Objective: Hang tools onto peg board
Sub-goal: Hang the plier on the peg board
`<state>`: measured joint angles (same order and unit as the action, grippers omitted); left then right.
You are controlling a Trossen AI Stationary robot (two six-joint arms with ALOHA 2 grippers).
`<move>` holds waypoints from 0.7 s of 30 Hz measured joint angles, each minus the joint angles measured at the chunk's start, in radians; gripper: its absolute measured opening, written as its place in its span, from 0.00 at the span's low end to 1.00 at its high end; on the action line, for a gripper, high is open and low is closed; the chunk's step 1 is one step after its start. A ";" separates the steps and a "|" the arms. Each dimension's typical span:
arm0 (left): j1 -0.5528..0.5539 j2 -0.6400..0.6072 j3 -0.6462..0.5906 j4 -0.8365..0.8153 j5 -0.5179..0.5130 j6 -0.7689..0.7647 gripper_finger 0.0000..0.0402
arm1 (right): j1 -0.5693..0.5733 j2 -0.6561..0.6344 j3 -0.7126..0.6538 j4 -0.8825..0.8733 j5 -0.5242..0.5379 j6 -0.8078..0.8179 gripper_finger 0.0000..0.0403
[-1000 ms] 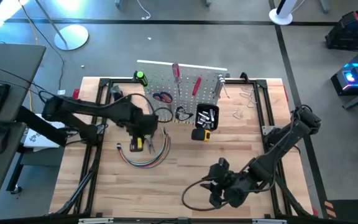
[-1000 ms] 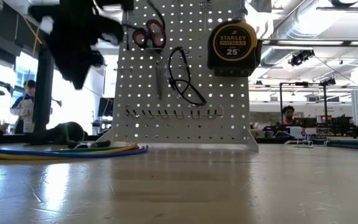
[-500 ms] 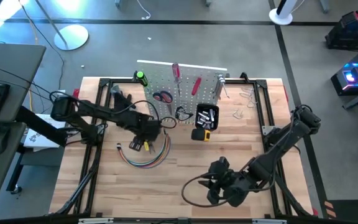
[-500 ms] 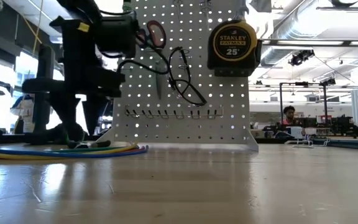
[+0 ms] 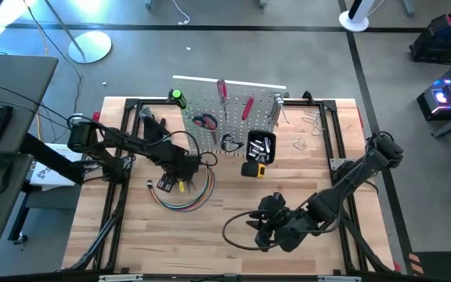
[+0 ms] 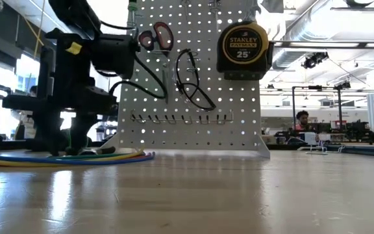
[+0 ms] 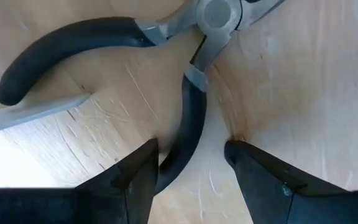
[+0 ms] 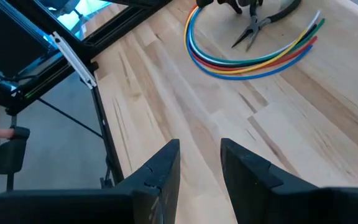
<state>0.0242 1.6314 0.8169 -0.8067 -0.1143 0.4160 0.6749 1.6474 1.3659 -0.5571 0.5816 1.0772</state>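
The black-handled pliers lie flat on the wooden table, inside the curve of the coloured cables in front of the peg board. The left gripper is down over them, its fingers spread on either side of one handle, not closed on it. On the board hang red-handled scissors, a yellow tape measure and red screwdrivers. The right gripper hovers over the table's near edge, well apart from the board, fingers parted with nothing between them
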 joint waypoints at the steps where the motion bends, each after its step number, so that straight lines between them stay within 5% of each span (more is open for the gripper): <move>1: 0.000 0.000 -0.001 0.008 0.000 -0.002 0.49 | -0.003 0.000 0.000 0.000 -0.002 -0.001 0.27; 4: 0.000 0.005 -0.003 0.021 -0.002 -0.003 0.41 | -0.009 0.000 0.000 0.000 -0.012 0.000 0.27; 10: -0.008 0.003 -0.004 0.023 0.013 -0.070 0.05 | -0.008 0.000 0.000 0.008 -0.035 0.002 0.27; 21: -0.069 -0.111 0.068 -0.151 0.011 -0.240 0.01 | -0.005 0.000 0.000 0.063 -0.034 -0.052 0.27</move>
<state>-0.0444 1.5203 0.8854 -0.9579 -0.1036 0.1765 0.6701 1.6474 1.3659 -0.4938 0.5480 1.0249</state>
